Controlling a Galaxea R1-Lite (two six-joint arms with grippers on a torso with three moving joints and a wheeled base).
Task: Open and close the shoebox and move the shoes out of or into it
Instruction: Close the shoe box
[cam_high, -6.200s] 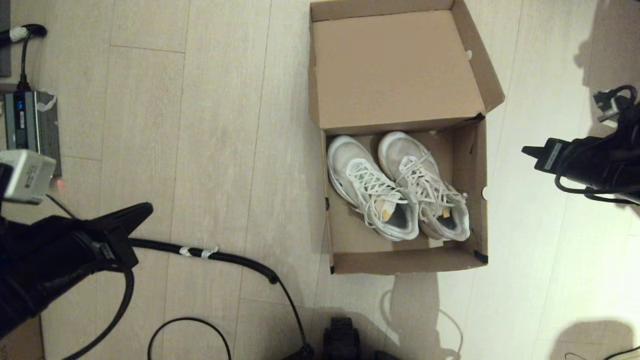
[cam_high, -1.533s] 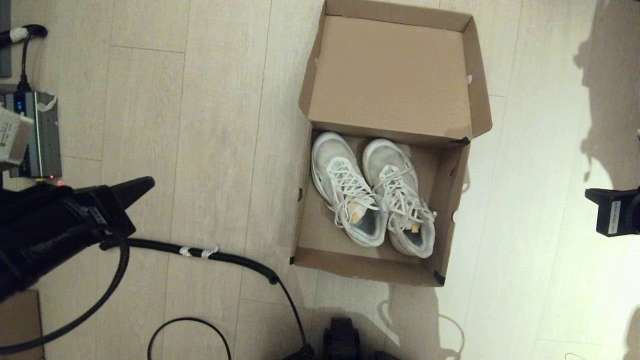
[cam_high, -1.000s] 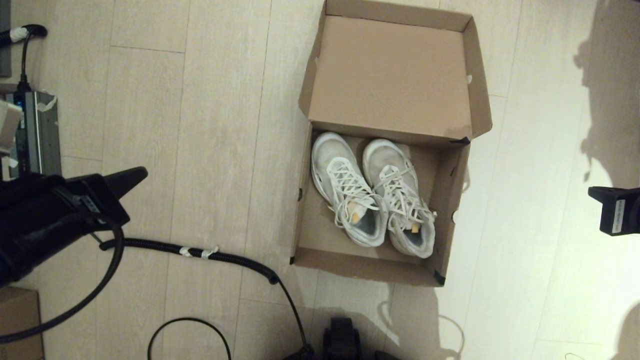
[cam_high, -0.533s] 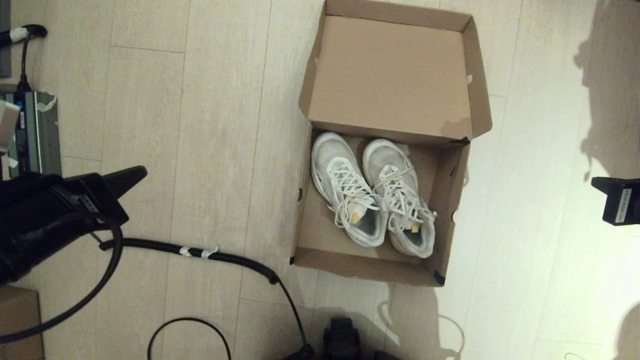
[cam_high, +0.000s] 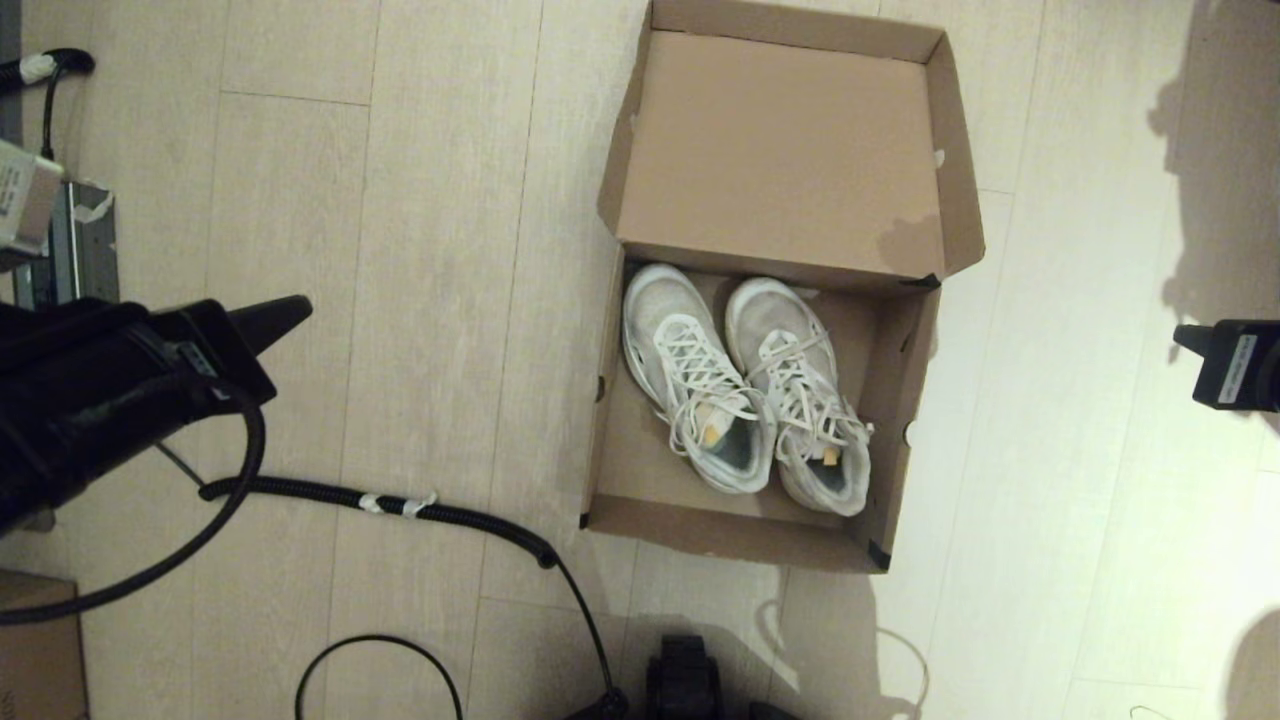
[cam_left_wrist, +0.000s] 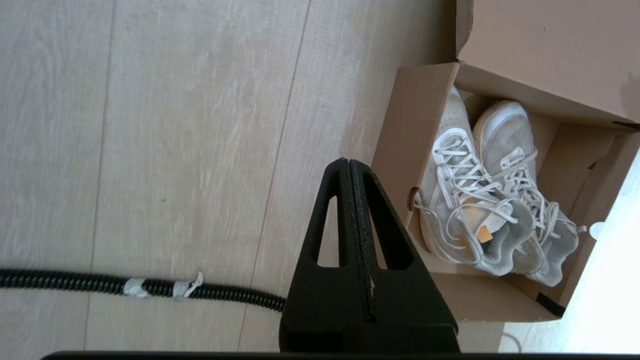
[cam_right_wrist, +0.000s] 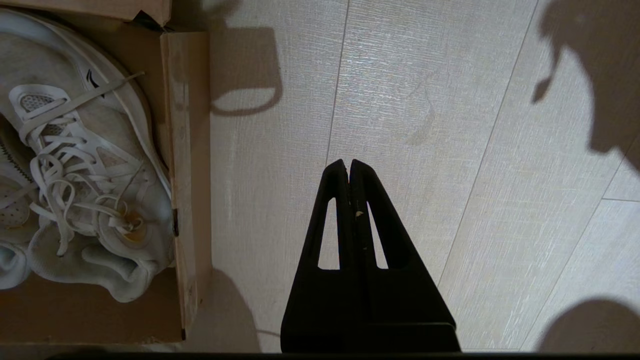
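- Left gripper (cam_left_wrist: 348, 167) — matte black, two tapered fingers, each with a triangular cut-out.
- Right gripper (cam_right_wrist: 348, 167) — same black wedge shape.
- White labelled box (cam_high: 22, 198) and black cable (cam_high: 200, 520) on left arm.

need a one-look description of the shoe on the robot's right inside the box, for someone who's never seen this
Find the open brown shoebox on the pale wood floor, its lid folded back away from the robot. Two white sneakers lie side by side inside, toes toward the lid. The one you want lies nearer the box's right wall, its heel closer to the robot than its neighbour's.
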